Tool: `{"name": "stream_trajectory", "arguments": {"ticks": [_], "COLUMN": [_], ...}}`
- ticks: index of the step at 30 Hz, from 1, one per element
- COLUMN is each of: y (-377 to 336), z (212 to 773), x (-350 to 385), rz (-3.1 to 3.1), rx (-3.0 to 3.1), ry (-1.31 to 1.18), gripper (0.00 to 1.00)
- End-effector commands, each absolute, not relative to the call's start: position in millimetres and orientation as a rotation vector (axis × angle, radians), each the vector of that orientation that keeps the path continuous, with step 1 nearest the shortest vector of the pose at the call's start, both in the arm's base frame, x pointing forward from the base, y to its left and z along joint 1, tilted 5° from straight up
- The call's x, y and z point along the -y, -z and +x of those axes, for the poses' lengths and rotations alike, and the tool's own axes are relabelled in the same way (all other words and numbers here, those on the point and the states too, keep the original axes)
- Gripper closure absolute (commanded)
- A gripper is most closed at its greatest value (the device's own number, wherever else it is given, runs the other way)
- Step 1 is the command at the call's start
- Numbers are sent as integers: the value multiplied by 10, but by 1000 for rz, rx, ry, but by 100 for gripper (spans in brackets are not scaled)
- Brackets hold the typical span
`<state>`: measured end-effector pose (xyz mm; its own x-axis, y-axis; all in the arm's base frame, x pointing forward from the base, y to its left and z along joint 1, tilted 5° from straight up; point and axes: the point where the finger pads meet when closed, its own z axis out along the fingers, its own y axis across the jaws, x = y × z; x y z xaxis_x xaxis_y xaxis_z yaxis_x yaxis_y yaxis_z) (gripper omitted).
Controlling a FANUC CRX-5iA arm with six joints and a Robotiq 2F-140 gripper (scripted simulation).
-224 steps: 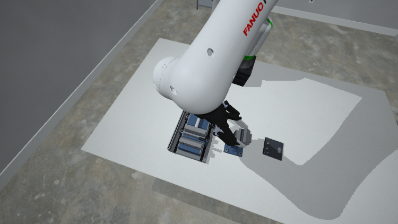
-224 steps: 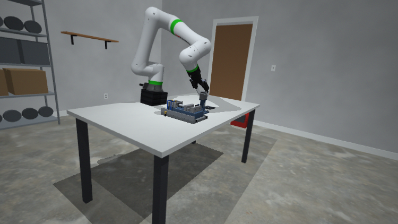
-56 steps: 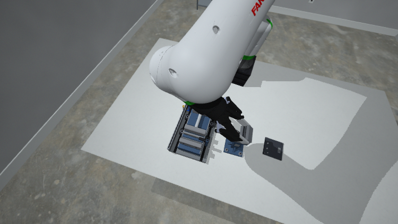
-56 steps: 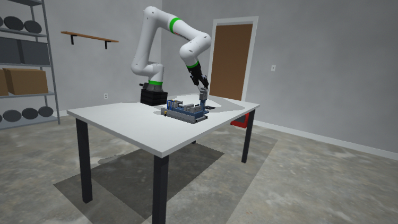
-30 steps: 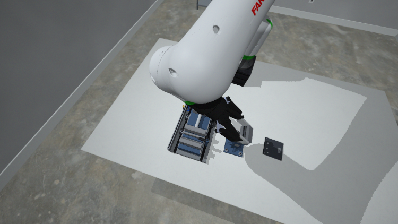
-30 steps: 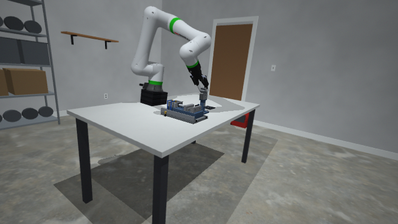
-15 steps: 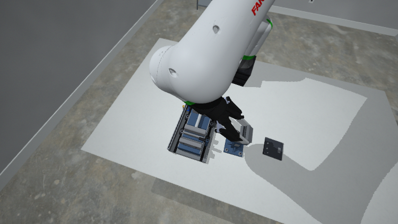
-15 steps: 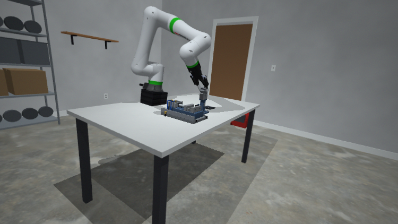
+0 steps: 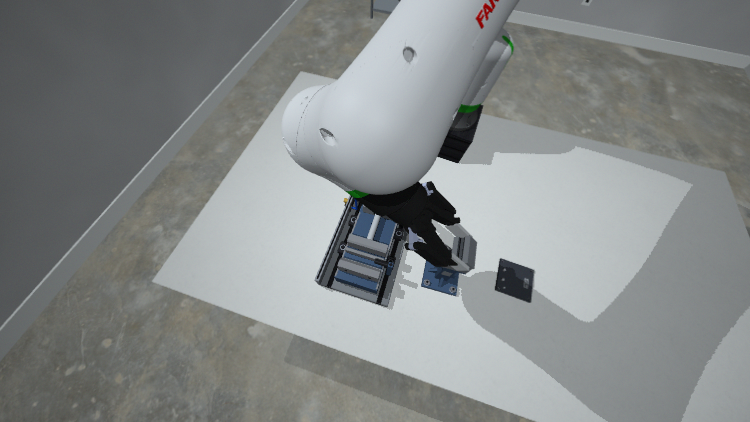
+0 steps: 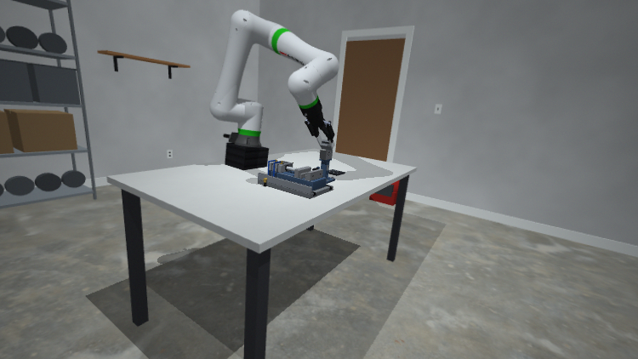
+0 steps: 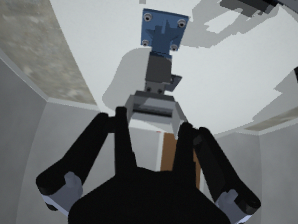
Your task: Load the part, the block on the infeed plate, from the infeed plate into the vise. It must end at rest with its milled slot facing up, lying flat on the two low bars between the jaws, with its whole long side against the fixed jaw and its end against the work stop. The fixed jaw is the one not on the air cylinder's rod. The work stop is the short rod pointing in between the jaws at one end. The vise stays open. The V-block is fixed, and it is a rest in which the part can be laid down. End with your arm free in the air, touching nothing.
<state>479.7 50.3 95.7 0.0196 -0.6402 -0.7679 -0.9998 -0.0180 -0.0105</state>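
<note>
Grey part (image 9: 464, 250) clamped in gripper (image 9: 457, 255), held above blue V-block (image 9: 439, 280), beside vise (image 9: 361, 259).

V-block (image 9: 439, 279) stands directly below; vise (image 9: 360, 262) crowds one side.

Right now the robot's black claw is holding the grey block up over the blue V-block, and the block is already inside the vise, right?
Not quite. The gripper is shut on the grey block above the blue V-block, but the block is not inside the vise. The top view shows it beside the vise, over the V-block.
</note>
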Motion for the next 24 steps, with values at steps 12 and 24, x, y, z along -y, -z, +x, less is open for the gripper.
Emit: {"name": "stream_trajectory", "arguments": {"ticks": [12, 24], "y": [-966, -979], "z": [4797, 4796], "x": [-510, -523], "rz": [-1748, -1795], "rx": [-1708, -1756], "ry": [-761, -706], "gripper": [100, 100]}}
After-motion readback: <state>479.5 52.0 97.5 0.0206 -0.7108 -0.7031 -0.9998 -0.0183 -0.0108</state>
